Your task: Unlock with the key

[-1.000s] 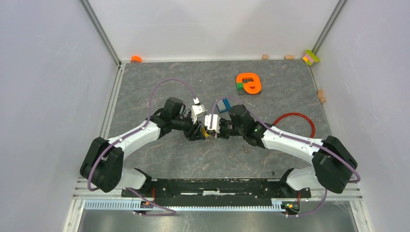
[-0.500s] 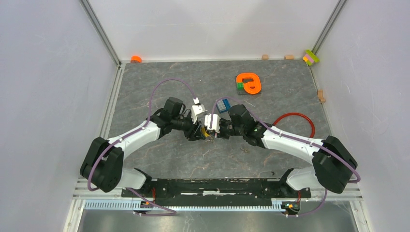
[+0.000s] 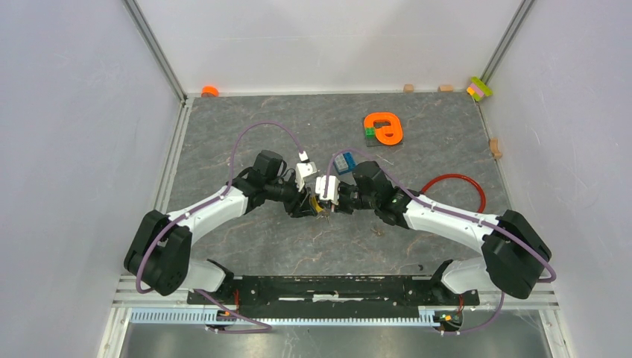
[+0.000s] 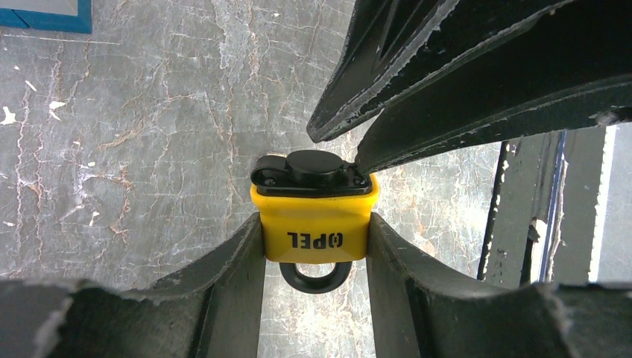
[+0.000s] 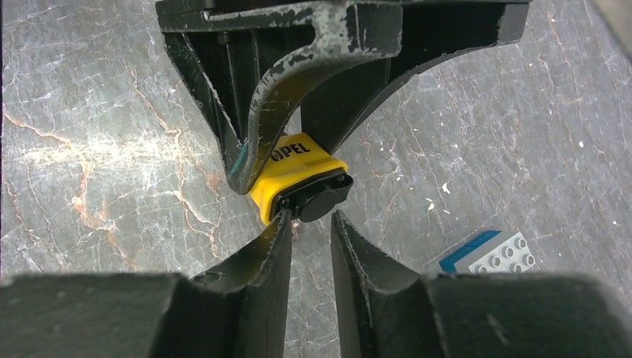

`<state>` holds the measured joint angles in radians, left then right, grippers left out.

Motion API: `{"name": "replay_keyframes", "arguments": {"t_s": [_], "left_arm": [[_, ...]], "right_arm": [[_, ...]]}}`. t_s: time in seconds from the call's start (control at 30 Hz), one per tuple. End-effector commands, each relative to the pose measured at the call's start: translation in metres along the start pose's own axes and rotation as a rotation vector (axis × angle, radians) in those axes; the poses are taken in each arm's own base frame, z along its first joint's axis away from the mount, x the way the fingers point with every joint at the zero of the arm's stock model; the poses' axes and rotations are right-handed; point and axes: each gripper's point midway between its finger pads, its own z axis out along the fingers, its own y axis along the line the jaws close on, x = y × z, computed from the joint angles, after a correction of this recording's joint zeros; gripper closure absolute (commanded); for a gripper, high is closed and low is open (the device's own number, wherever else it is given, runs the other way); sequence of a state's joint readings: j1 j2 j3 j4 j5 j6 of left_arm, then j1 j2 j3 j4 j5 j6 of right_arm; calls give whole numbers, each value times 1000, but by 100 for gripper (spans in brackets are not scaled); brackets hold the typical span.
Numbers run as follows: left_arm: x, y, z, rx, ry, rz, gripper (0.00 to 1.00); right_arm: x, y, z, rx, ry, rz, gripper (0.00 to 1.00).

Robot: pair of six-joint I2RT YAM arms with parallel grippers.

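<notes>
Grey marbled table [image 3: 246, 127]. Orange ring [image 3: 384, 128] and green brick [image 3: 370, 133] touching at the far side; red cable [image 3: 456, 176] looped right; blue brick [image 3: 343, 162] mid-table.

right gripper [image 3: 331, 201] rolled slightly at the wrist

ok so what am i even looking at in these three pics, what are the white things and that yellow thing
Two white robot arms are bolted to the near edge of a grey table. The wide picture looks down from above. The other two come from a camera on each arm's wrist, so you see its own black fingers up close. The left gripper clamps a small yellow padlock by its sides. The right gripper has its tips narrowly apart at the lock's black end; whether it pinches anything there I cannot tell. Lying loose on the table are an orange piece, a blue and white brick and a red cable loop.
</notes>
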<state>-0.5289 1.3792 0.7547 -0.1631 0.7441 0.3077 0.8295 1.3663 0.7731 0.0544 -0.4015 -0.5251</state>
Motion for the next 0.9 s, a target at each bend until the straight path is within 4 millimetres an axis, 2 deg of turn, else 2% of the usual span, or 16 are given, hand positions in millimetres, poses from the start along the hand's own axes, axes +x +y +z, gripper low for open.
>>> {"name": "replay_keyframes", "arguments": {"t_s": [0.0,0.2,0.5,0.87], "left_arm": [[-25,-4,0,37,-74,92,98],[-25,-6,0,50,-77,90,98],[-30,-10,-1,70,-96,82,98],[-35,-21,0,131,-126,66,98]], "right_arm": [[-26,-14,0,35,-69,-25,69],[-28,-16,2,36,-70,-16,70],[-14,-9,9,24,-51,14,71],[-12,-7,14,96,-54,44,78]]}}
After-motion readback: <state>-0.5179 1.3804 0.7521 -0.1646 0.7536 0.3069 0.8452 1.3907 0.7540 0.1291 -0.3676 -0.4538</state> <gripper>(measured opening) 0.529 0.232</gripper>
